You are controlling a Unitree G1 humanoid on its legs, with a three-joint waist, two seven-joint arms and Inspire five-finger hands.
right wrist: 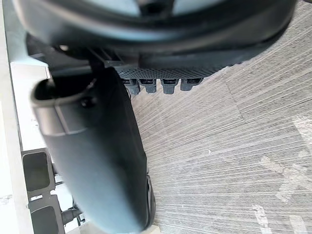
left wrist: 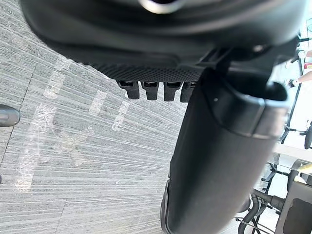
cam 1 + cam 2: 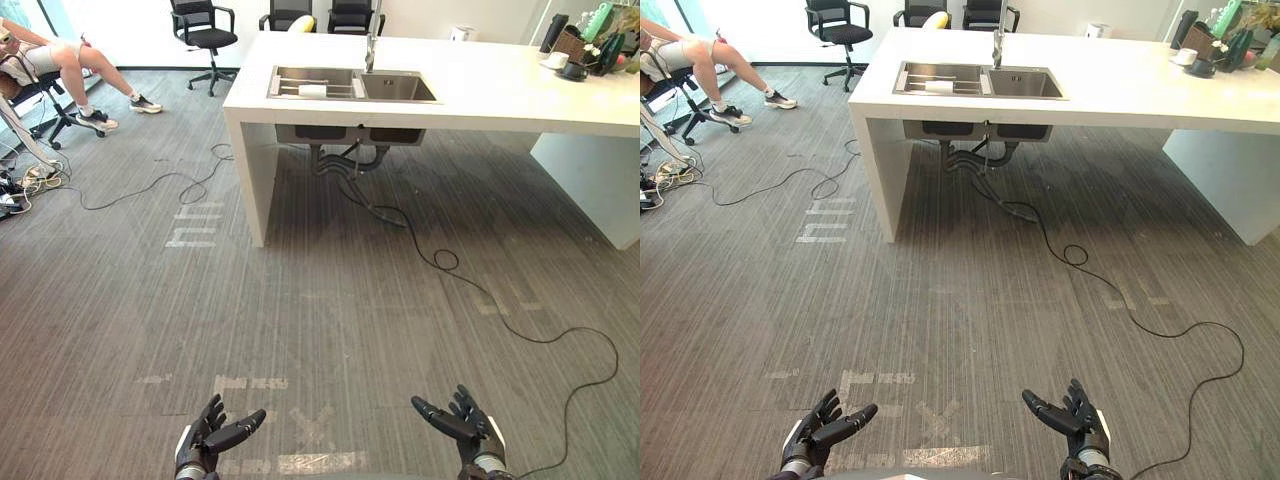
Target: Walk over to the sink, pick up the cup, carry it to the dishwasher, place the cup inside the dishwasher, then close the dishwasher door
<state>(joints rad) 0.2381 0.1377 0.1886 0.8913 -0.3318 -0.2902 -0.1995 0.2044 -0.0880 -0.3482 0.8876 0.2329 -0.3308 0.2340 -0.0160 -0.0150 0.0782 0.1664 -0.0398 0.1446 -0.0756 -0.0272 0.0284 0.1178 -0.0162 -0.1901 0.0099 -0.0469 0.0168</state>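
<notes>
Looking down from the head camera, I see a grey striped carpet floor [image 3: 300, 300] running to a long white counter island [image 3: 480, 90], well ahead, with a stainless-steel double sink [image 3: 395, 88] set in its top. My dark left hand [image 3: 203, 438] and dark right hand [image 3: 468, 425] hang low over the carpet, well apart, fingers loosely spread and empty. A small white cup [image 3: 313, 91] lies in the sink's left basin.

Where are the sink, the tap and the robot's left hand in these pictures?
sink [image 3: 398, 88]: left eye view, bare floor of its right basin.
tap [image 3: 371, 50]: left eye view, its upright stem.
left robot hand [image 3: 207, 437]: left eye view, its palm.
</notes>
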